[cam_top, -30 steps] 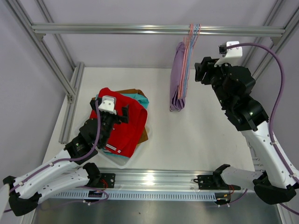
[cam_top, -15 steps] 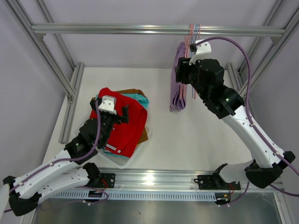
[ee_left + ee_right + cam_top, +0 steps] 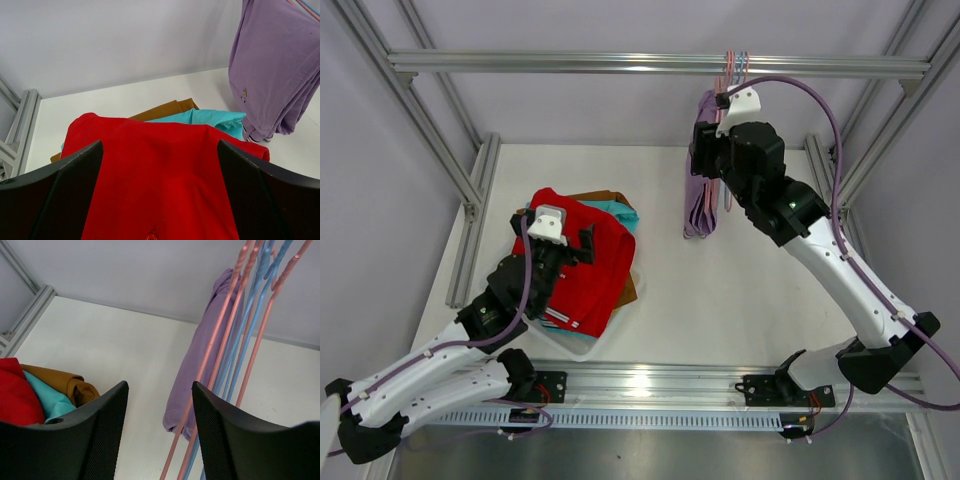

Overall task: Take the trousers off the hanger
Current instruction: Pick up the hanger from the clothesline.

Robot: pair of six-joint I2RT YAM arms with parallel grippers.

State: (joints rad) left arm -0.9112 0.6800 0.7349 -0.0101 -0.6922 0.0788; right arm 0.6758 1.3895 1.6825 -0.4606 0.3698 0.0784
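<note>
Hovering left gripper: jaws wide, empty, over red trousers
Right gripper: half open, gripping nothing, beside hangers and lilac trousers
Change: right arm swung left to the hangers

This looks like a robotics lab test cell. A frame of silver slotted aluminium bars boxes in a white tabletop, with plain pale grey walls close behind it. A white-and-black jointed left arm and its twin right arm are bolted to a silver metal rail along the near edge, and lilac cables loop off them. Thin pink and blue wire hangers hook over the frame's top bar. Each wrist carries a small white camera.
</note>
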